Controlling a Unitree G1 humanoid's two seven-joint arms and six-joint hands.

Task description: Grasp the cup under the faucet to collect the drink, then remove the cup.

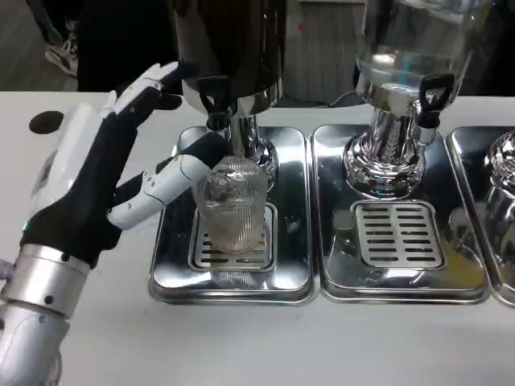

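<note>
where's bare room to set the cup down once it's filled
Free: the white table strip in front of the steel drip trays, and the middle tray's slotted grate. Crowded: the left tray, with the ribbed clear cup, black faucet and left hand.

The white table [257, 346] carried three polished steel drip trays in a row. The left tray [294, 273] served as the landmark. The middle tray [338, 265] lay just to its right, nearly touching it. The third tray [471, 169] lay further right, cut by the frame edge. A dark round mark [47, 122] sat on the table well left of the landmark tray.
</note>
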